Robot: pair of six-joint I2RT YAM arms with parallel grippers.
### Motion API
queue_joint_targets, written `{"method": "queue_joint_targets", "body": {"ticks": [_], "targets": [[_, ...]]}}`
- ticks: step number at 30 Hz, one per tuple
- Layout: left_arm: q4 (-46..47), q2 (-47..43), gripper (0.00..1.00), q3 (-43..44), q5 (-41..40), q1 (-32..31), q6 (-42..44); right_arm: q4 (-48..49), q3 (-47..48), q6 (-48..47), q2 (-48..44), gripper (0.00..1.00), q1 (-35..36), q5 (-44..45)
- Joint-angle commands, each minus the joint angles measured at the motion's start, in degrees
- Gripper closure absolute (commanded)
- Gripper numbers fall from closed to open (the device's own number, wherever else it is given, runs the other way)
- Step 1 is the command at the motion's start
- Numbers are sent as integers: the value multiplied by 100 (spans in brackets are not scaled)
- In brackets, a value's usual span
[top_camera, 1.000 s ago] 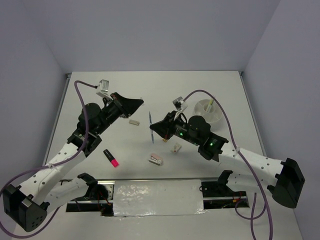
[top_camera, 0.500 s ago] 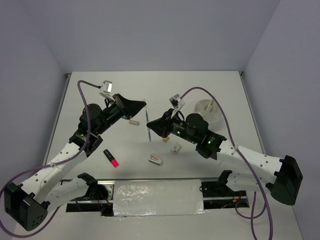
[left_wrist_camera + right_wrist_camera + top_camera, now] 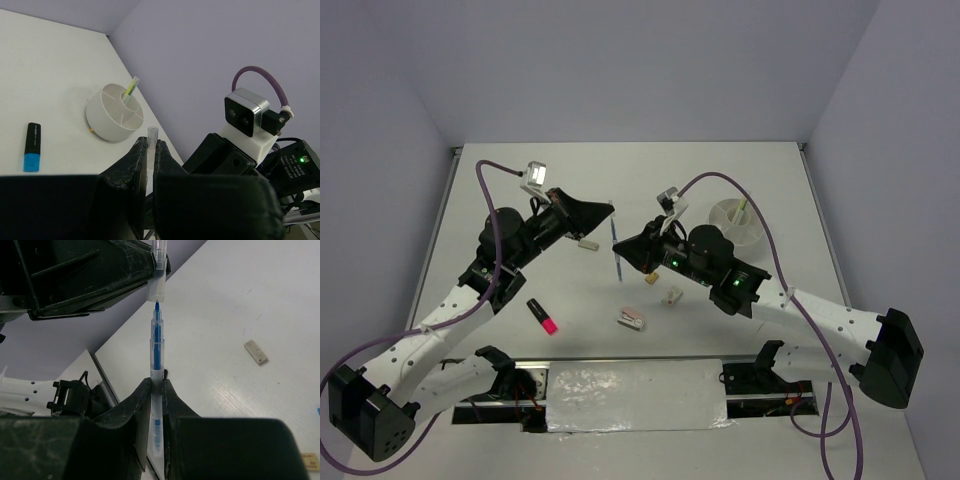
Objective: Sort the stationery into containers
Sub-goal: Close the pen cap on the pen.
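My left gripper (image 3: 606,209) is shut on a clear pen cap (image 3: 152,136), held above the table. My right gripper (image 3: 624,257) is shut on a thin blue pen (image 3: 156,357). The pen's tip points at the cap's open mouth (image 3: 158,290) and just touches it. In the top view the pen (image 3: 616,248) spans the gap between both grippers. The round white tub (image 3: 739,223) with dividers stands at the right rear, with a yellow-green pen (image 3: 130,89) upright in it. A pink-ended black highlighter (image 3: 542,316) lies at the front left. A blue-ended black marker (image 3: 32,147) lies on the table.
A whitish eraser (image 3: 587,243) lies under the left gripper. A pinkish-white item (image 3: 631,319), a small whitish piece (image 3: 672,295) and a tan piece (image 3: 651,280) lie near the front centre. The right arm's cable (image 3: 720,185) arcs over the tub.
Both grippers have closed in on each other. The blue pen has moved only slightly, and its tip now meets the cap held by the left gripper.
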Motion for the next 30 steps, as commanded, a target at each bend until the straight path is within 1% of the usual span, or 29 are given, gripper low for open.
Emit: {"method": "queue_joint_targets", "body": {"ticks": [1, 16, 23, 30], "targets": [[356, -25, 100, -50, -20, -8, 138, 77, 262, -103, -73, 100, 56, 66], [303, -16, 100, 65, -144, 0, 191, -64, 236, -200, -65, 100, 117, 4], [242, -25, 100, 100, -144, -8, 235, -107, 209, -191, -161, 100, 126, 223], [286, 10, 100, 56, -47, 0, 261, -204, 324, -226, -126, 100, 126, 224]]}}
